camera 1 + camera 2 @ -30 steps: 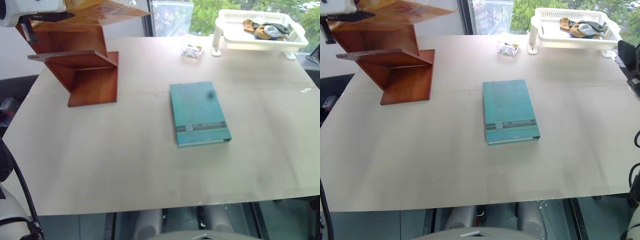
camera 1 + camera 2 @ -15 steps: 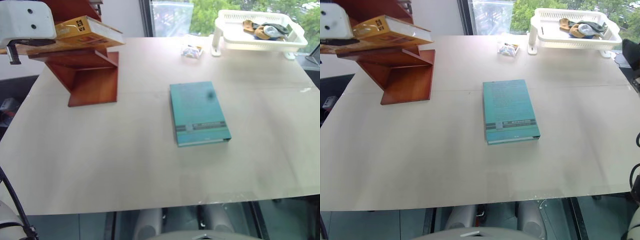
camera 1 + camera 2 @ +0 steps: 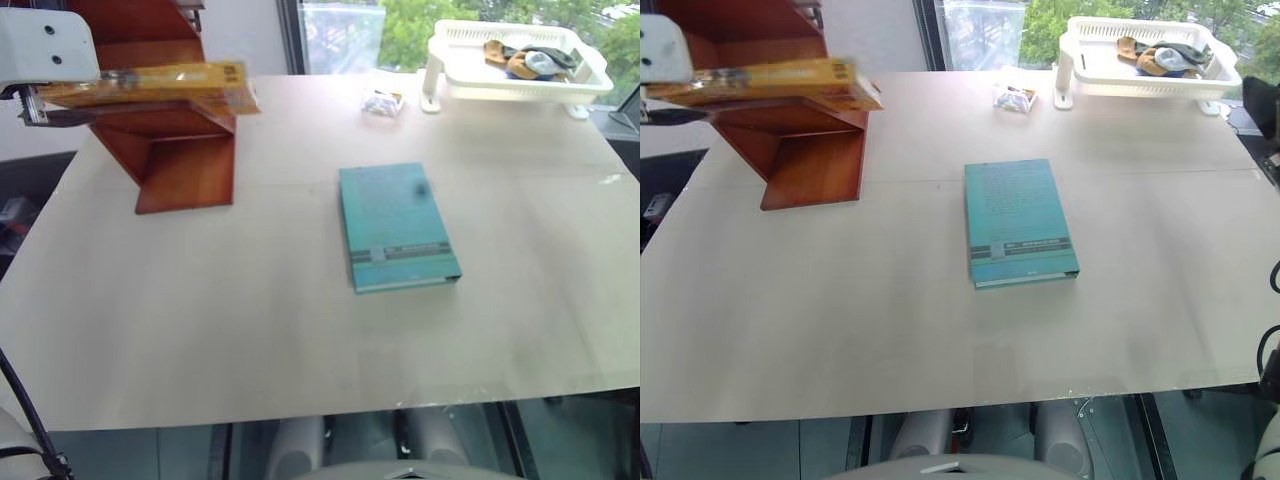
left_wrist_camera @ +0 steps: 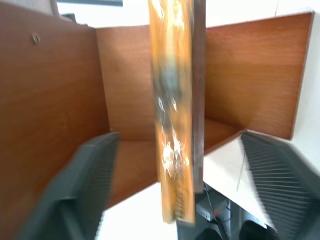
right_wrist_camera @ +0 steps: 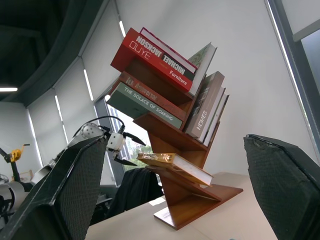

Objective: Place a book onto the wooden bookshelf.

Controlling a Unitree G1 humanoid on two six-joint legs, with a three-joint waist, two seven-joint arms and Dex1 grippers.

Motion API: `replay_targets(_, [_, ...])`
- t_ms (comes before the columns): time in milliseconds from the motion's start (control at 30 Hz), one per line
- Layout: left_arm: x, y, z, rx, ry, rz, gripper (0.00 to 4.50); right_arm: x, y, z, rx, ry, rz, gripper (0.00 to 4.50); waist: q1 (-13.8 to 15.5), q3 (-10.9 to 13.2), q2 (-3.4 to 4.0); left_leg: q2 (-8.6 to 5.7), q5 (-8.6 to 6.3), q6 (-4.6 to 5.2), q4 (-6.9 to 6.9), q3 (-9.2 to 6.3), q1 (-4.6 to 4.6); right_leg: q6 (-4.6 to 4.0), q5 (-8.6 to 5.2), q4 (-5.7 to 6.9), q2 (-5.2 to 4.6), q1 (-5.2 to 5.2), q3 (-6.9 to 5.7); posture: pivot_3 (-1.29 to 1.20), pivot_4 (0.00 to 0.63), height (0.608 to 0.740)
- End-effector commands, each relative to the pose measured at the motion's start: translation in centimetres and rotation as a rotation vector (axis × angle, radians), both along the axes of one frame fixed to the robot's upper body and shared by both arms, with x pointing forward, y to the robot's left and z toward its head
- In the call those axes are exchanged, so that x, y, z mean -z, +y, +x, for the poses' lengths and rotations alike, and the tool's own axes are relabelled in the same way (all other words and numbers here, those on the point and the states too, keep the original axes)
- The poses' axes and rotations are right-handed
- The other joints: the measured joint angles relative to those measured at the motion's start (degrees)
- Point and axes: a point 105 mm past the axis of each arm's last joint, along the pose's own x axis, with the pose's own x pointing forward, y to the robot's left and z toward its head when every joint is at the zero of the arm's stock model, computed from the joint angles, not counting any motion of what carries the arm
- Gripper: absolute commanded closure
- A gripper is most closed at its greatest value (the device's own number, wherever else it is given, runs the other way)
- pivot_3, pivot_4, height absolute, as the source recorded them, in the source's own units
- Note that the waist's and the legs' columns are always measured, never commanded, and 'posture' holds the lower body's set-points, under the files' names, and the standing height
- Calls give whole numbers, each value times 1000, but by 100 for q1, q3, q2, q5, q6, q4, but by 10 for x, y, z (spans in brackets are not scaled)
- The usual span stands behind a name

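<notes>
One teal book is seen lying flat near the middle of the pale table, well apart from everything else. The table's near edge is seen across the lower part of the frame; glass and floor are glimpsed below it.

Toward the far left corner, the wooden bookshelf is seen standing on the table, its upper tiers cut off in the head views. One orange-yellow book is seen lying flat on a low ledge of it, one end overhanging the ledge toward the table's middle; the cover is blurred and its lettering cannot be read. The left gripper is found at the book's other end. In the left wrist view its two fingers are spread wide on either side of the book, clear of the covers, so nothing is clamped.

The right gripper is seen in its own wrist view with both fingers far apart and nothing between them. Past them the whole bookshelf is shown: roughly seven more books are counted on the upper tiers, some flat and some leaning, though the thin ones are hard to separate.

At the far right of the table one white plastic rack is noted, holding a few small items too small to identify. One small packet lies just beside it. Windows with greenery are seen behind; a white wall and ceiling strip lights appear in the right wrist view.
</notes>
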Motion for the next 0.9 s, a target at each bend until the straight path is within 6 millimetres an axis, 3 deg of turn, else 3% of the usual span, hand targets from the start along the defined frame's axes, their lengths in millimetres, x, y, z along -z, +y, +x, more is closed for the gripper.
replay_targets(33, [-13,6,-11,-27,-48,3,443,-12,-3,-14,-24,-86,-16,0,-2,0,0,0,0,1,1,0,0,0,0,0,0,0,0,0,150,740])
replay_targets(200, [-18,2,-12,-1,-86,-42,443,-12,-6,-12,-11,-81,-9,0,-10,0,0,0,-1,1,2,0,0,0,0,1,0,0,0,0,150,740])
replay_targets(400, [-35,-7,-31,49,-147,-209,443,-9,-10,-12,5,-68,-6,0,-16,0,0,1,-1,1,4,-1,-2,0,0,0,0,0,1,0,150,740])
replay_targets(467, [-30,-11,-35,91,-127,-275,443,-9,-11,-13,10,-65,-8,0,-18,-1,2,1,-1,1,4,-1,-1,0,0,2,0,0,0,0,150,740])
replay_targets(567, [-21,-39,-41,267,-99,-521,443,-7,-12,-13,21,-54,-21,0,-13,-2,5,9,-1,1,7,-6,3,0,0,7,0,1,1,0,150,740])
replay_targets(667, [1,-65,-49,386,-11,-713,443,-4,-15,-14,51,-36,-65,0,-5,-2,4,27,-1,2,21,-8,1,0,0,14,0,6,-5,0,150,740])
replay_targets(800, [61,-97,-47,457,155,-972,443,0,-23,-21,102,-16,-110,0,-4,-4,8,29,-2,2,37,-20,4,0,0,21,-2,11,-3,0,150,740])
replay_targets(900, [106,-110,-42,414,220,-1096,443,16,-26,-23,144,29,-185,0,-10,-1,1,29,-5,7,44,-20,12,-1,1,27,10,21,-6,0,150,740])
